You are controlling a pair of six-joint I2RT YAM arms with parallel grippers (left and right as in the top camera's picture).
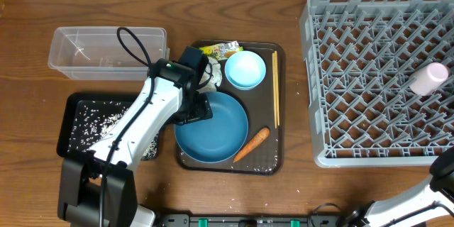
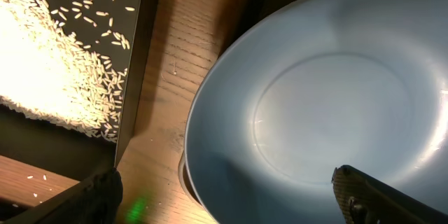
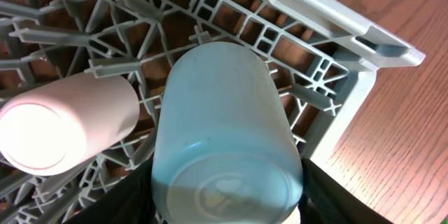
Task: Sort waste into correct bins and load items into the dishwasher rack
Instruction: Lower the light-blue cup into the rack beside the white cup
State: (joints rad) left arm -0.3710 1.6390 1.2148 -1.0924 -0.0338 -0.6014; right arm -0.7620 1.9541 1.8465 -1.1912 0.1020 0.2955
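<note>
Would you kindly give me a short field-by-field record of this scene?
left gripper: open over rim of dark blue bowl
right gripper: shut on light blue cup at corner of dishwasher rack
pale pink cup: in rack, beside light blue cup
black tray: holds white rice grains
brown serving tray: dark blue bowl, small light blue bowl, carrot, chopsticks, snack wrapper

Glossy blue bowl [image 2: 315, 98], smooth light blue cup [image 3: 224, 147], grey plastic rack [image 1: 369, 64], wood-grain table [image 1: 213, 0]

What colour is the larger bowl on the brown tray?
Dark blue; the larger bowl shows best from overhead.
</note>
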